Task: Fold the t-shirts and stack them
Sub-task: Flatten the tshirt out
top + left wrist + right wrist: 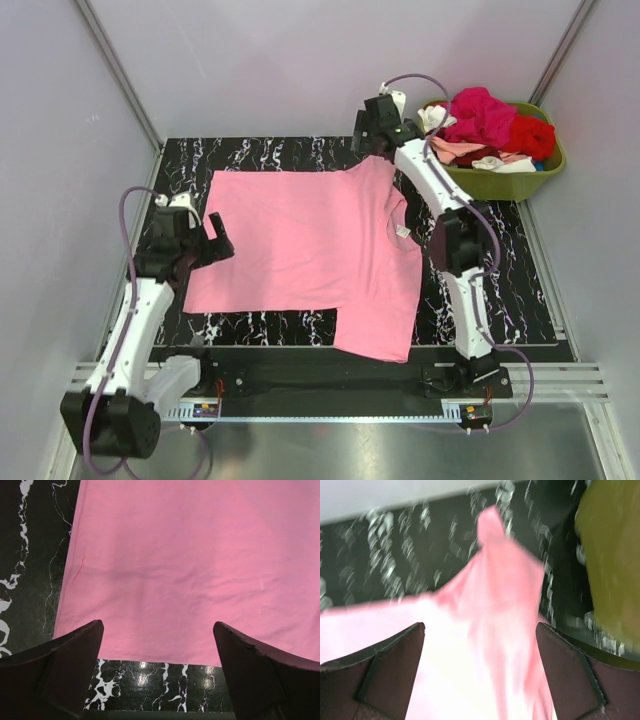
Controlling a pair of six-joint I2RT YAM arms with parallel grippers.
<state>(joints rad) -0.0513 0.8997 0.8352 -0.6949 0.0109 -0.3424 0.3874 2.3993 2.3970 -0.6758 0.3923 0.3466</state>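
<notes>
A medium pink t-shirt (300,240) lies spread flat on the black marbled mat (490,290). One sleeve reaches the mat's near edge. My left gripper (213,245) is open and empty at the shirt's left edge. In the left wrist view the open jaws (158,630) frame the shirt's straight edge (200,570) and a strip of mat. My right gripper (372,140) is open and empty over the shirt's far sleeve. Its view is blurred, and its jaws (480,627) stand wide apart above the rumpled pink cloth (495,595). Magenta (480,112), red (532,135), pale pink (458,148) and white (505,165) tees lie heaped in the tub.
The olive-green tub (500,186) stands at the back right, on the mat's corner, close to the right arm, and shows at the right of the right wrist view (607,555). Grey walls close in the left, back and right. A metal rail (330,395) runs along the near edge.
</notes>
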